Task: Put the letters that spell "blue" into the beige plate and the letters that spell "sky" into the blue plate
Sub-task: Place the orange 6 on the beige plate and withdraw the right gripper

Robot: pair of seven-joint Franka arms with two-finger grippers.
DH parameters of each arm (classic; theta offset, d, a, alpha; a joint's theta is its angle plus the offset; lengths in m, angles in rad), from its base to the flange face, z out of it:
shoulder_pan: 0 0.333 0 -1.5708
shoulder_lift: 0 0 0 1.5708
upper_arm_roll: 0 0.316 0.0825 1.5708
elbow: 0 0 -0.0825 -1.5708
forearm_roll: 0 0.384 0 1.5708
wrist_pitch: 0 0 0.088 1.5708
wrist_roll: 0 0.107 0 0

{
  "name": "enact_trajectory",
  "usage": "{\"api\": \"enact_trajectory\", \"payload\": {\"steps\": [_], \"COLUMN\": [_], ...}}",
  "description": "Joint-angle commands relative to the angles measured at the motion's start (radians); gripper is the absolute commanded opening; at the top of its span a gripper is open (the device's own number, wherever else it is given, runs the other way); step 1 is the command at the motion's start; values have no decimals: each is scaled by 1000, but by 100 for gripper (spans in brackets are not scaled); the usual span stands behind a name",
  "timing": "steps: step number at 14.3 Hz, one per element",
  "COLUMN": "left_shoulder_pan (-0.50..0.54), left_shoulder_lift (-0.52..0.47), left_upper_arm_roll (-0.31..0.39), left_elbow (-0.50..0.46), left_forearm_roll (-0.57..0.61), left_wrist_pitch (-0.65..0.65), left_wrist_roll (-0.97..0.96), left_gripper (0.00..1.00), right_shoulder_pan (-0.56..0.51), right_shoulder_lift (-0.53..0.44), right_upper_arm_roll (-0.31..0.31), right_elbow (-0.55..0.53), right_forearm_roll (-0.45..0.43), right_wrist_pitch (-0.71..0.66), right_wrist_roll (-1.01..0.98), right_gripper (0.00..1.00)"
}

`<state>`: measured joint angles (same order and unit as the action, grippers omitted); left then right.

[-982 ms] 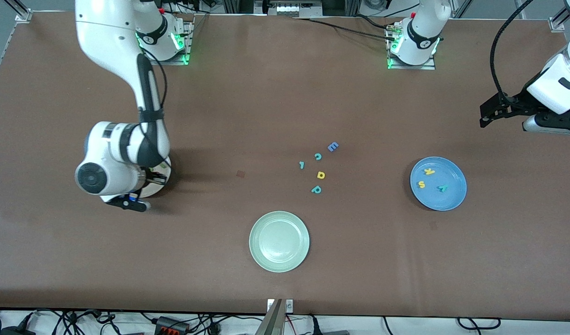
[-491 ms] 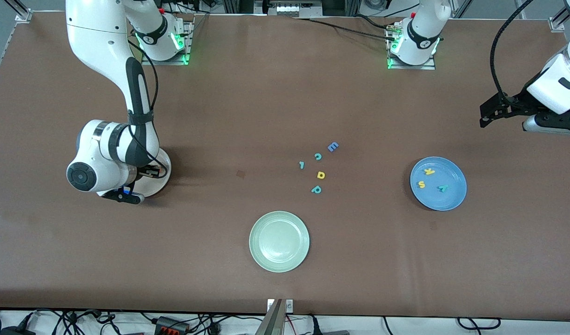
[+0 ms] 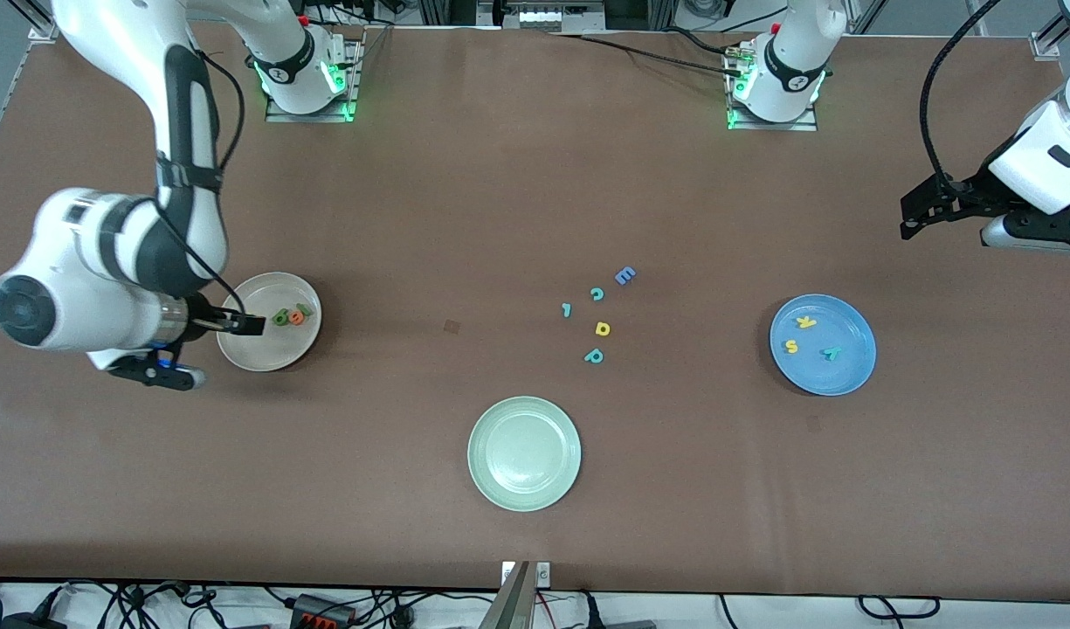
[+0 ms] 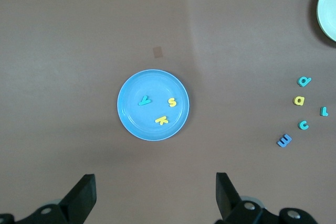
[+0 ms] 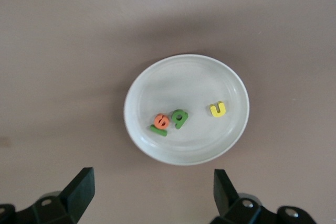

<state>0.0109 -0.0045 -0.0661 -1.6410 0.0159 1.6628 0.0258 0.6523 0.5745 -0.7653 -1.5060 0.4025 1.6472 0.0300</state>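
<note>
Nearest the front camera we see the pale green plate (image 3: 524, 453), with the spare letters (image 3: 599, 313) lying loose on the table farther up. About level with them, the blue plate (image 3: 823, 344) at the left arm's end carries the yellow s (image 3: 791, 347), yellow k (image 3: 805, 322) and teal y (image 3: 831, 354), while the beige plate (image 3: 268, 349) at the right arm's end carries the dark green b (image 5: 180, 118), orange e (image 5: 161, 121), light-green l (image 5: 158, 130) and yellow u (image 5: 217, 109). Our right gripper (image 5: 152, 195) hangs over that plate's edge with fingers spread and empty, and our left gripper (image 4: 155, 198) waits, fingers spread, over the table beside the blue plate.
</note>
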Motion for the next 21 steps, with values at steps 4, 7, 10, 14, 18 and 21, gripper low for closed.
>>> {"api": "enact_trajectory", "payload": {"steps": [4,7,10,14,18,21], "left_shoulder_pan": [-3,-3,-3,-3,-2,-2], "left_shoulder_lift": [12,12,14,14,14,14], "left_upper_arm_roll": [3,0,2,2,3,3], "left_elbow": [30,30,30,30,30,30], "left_forearm_roll": [-13,-8,-8,-8,-10,-11], "left_wrist_pitch": [-21,-21,-21,-21,-21,-20], "left_wrist_roll": [16,5,6,6,5,5], "left_gripper": [100,100,100,100,100,100], "right_shoulder_pan": [-14,-31,-117,-340,-552,-666], "right_shoulder_lift": [1,-28,-82,-182,-271,-315], "right_upper_arm_roll": [-43,-17,145,436,596,659], "right_elbow": [147,155,185,202,196,190], "right_forearm_roll": [4,32,-32,-227,-332,-343], "right_wrist_pitch": [-115,-93,-79,-83,-84,-84], "right_wrist_roll": [-7,8,27,25,-1,-99], "right_gripper": [100,100,100,100,100,100]}}
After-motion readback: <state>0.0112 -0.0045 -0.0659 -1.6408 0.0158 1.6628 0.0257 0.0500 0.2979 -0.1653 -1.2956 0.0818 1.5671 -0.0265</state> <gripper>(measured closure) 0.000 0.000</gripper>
